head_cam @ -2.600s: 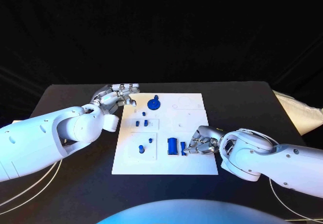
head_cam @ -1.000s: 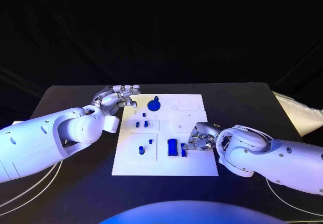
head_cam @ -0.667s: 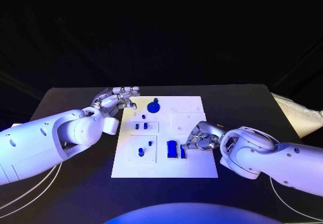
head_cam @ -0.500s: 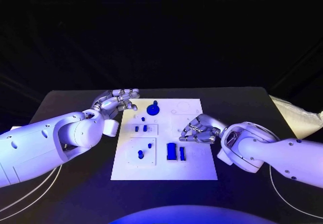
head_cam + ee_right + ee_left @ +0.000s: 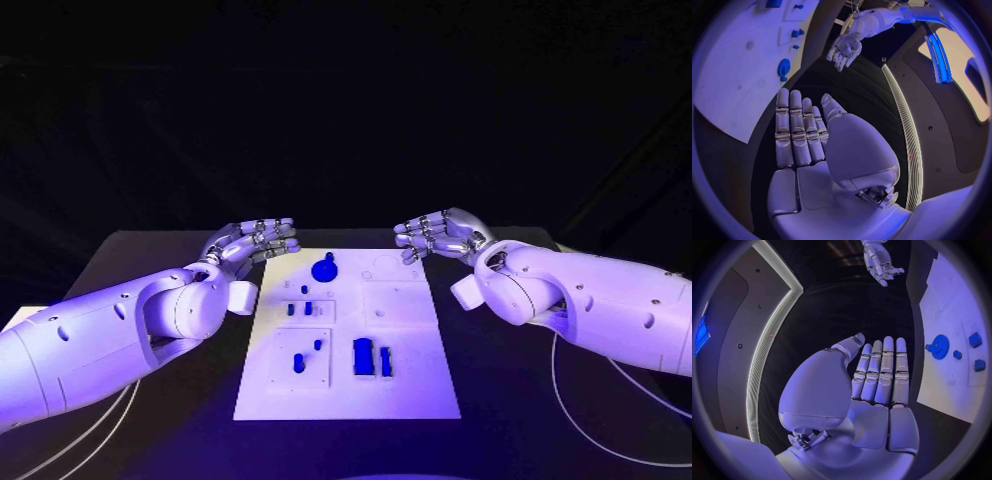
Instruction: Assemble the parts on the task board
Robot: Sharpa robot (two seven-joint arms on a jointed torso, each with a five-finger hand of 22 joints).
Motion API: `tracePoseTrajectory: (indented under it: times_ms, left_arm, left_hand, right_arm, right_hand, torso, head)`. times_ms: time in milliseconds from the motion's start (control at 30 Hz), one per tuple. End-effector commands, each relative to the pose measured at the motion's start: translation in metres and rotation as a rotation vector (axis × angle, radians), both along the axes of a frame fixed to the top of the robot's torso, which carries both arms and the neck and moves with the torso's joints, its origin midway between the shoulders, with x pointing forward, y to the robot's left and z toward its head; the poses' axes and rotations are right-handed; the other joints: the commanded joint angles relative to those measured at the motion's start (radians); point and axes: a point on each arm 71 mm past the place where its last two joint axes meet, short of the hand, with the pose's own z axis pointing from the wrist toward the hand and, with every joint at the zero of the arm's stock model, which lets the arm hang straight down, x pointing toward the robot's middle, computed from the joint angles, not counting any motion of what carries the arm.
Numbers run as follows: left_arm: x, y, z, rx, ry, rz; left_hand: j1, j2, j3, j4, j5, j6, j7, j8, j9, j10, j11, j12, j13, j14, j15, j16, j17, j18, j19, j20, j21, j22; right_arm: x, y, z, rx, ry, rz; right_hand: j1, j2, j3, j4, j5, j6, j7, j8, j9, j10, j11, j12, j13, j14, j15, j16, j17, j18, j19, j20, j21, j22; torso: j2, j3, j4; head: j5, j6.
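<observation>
— While you have both arms lifted, tell me where the hands are against the task board [image 5: 411, 385].

— You have the left hand [image 5: 254, 240] just off the board's far left corner, over the black table [image 5: 130, 260]. Its fingers [image 5: 881, 371] lie straight and side by side, thumb out to one side, and it holds nothing. You have the right hand [image 5: 440, 234] past the board's far edge, toward its right corner, fingers loosely bent and slightly spread, also with nothing in it. Your two hands are well apart from each other, and neither touches the board or any part.

— And the parts?

— They all lie nearer the robot than either of your hands. The round blue gear piece [image 5: 325, 269] sits at the far end of the board, near the left hand but apart from it; you can see it again beside the left fingers in the wrist picture [image 5: 939, 347]. Behind it, toward the robot, two small blue pegs [image 5: 299, 309] stand in a square recess. Closer still, another recess holds a short blue peg [image 5: 300, 364]. Just right of that, a wide blue block [image 5: 364, 357] and a narrow blue bar [image 5: 387, 361] lie side by side, near the board's middle and well clear of the right hand.
</observation>
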Motion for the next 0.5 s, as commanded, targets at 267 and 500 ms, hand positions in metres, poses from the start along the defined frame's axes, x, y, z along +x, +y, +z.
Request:
tracePoseTrajectory:
  times_ms: [267,500]
  left_arm:
    - [0.010,-0.004,-0.005,0.018,-0.013,0.046]
    - [0.005,-0.007,-0.005,0.039,-0.025,0.074]
  left_hand:
    - [-0.408,0.094,-0.132,-0.002,-0.035,-0.299,-0.058,-0.119,-0.068,-0.314,-0.034,-0.104,-0.063,-0.306,-0.019,-0.192,-0.126,-0.051,-0.284,-0.044,-0.157,-0.228]
    - [-0.614,0.094,-0.192,-0.002,-0.115,-0.445,-0.085,-0.119,-0.068,-0.468,-0.054,-0.185,-0.063,-0.450,-0.038,-0.217,-0.148,-0.063,-0.410,-0.081,-0.157,-0.286]
  right_arm:
    - [0.024,-0.009,-0.001,0.165,0.014,-0.073]
    - [0.018,-0.002,-0.002,0.190,0.001,-0.105]
  right_hand:
    - [-0.472,-0.036,0.036,-0.079,-0.051,-0.284,-0.052,-0.065,-0.108,-0.288,-0.034,-0.121,-0.237,-0.312,-0.073,-0.179,-0.198,-0.056,-0.261,-0.040,-0.227,-0.207]
    - [-0.692,-0.036,0.014,-0.079,-0.076,-0.431,-0.079,-0.065,-0.199,-0.458,-0.054,-0.121,-0.323,-0.488,-0.073,-0.254,-0.230,-0.073,-0.423,-0.069,-0.269,-0.207]
  torso:
    - [-0.022,-0.0041,0.0066]
    - [-0.030,0.0057,0.0009]
  head:
    - [0.000,0.028]
    - [0.013,0.057]
